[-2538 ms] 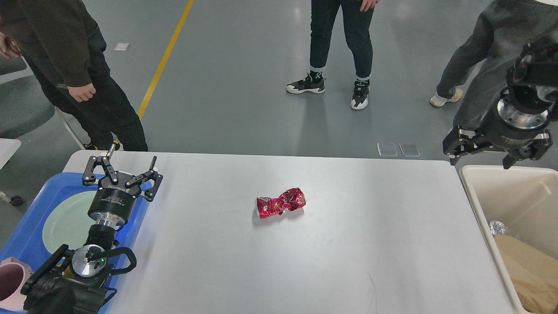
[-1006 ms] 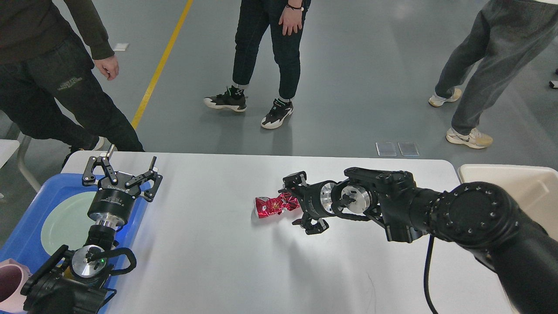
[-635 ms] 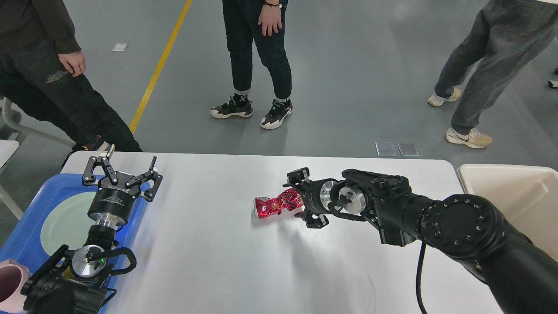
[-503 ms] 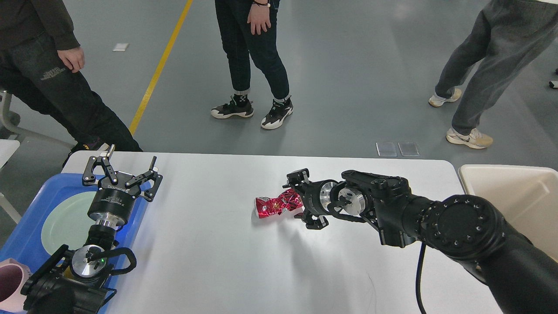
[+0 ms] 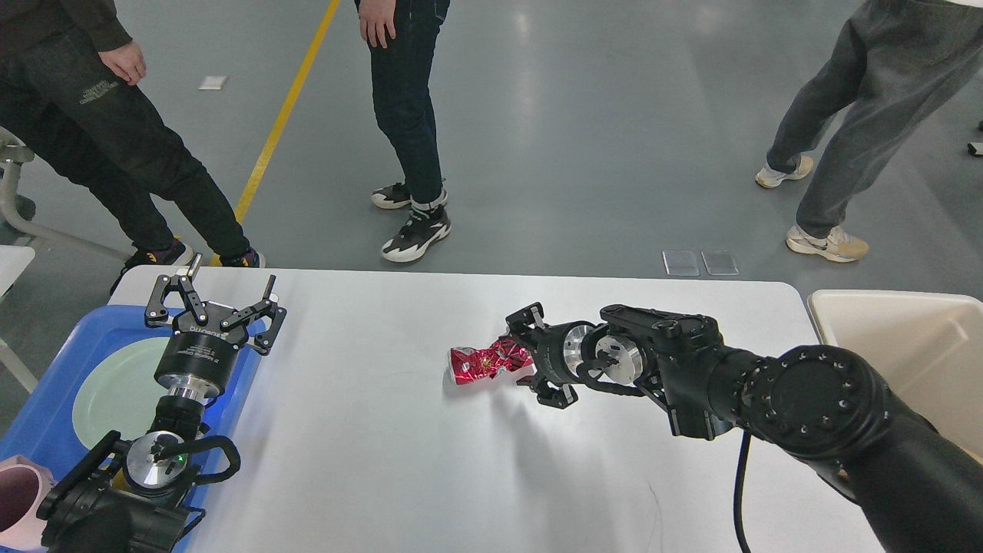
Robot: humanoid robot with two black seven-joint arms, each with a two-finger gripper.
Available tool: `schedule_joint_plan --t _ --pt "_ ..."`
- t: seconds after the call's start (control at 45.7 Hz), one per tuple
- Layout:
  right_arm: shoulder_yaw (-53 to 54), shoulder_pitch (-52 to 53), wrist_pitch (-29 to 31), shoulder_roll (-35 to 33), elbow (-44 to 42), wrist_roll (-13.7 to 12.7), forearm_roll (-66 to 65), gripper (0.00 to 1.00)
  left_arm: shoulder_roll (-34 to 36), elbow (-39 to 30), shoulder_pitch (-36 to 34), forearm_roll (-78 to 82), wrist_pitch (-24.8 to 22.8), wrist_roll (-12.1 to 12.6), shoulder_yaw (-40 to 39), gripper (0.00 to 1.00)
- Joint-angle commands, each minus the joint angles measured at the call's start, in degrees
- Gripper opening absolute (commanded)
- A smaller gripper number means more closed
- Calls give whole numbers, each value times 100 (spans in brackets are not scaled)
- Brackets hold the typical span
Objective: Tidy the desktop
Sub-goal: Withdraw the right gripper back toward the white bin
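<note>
One crushed red foil can [image 5: 490, 361] lies on its side near the middle of the large white rectangular desktop [image 5: 384, 445], and my right gripper [image 5: 531, 355] sits at its right end. One finger reaches over the can's far side and the other shows below it on the near side, so the jaws straddle that end with a narrow gap; the wrist body hides the contact, and I cannot tell whether the fingers press the can or merely flank it. The can's left end is free and rests on the surface.

My left gripper [image 5: 219, 303] hovers over the left edge of the desktop with its fingers spread wide and nothing between them. Below it a blue plastic tray [image 5: 46, 415] holds a pale green round plate [image 5: 115, 392], which my arm partly covers. A pink cup [image 5: 19, 499] is cut off at the lower left corner. A cream plastic bin [image 5: 906, 338] stands just beside the right edge, its inside largely blocked by my right arm.

Three people stand on the grey floor beyond, all cut off above the waist or chest
</note>
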Motion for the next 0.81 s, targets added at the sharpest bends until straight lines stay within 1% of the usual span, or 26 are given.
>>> schedule_joint_plan --t 0.0,0.175,0.481,0.503,0.525,0.635,0.678,0.7,0.788 --pt "8 64 -14 8 103 -17 -273 0 0 0 0 2 0 0 2 96" --pt "17 82 -269 17 192 -61 -309 0 0 0 0 2 0 0 3 96" --pt "17 240 -278 17 192 -79 -353 0 0 0 0 2 0 9 -6 96" --pt "17 275 -278 8 200 -79 -353 10 0 0 0 2 0 9 2 96" --pt "17 362 -278 -9 261 -70 -353 33 -8 -9 0 2 0 9 -6 96" --pt "-88 732 -278 -150 543 -70 -388 81 0 -9 0 2 0 9 2 96" --pt "-97 855 -278 -316 727 -70 -510 97 -8 -9 0 2 0 18 2 96" --pt "-97 925 -252 -395 841 -70 -581 100 0 -9 0 2 0 18 3 96" --pt "-132 1338 -226 -738 1447 -79 -914 100 0 -9 0 2 -9 18 3 96"
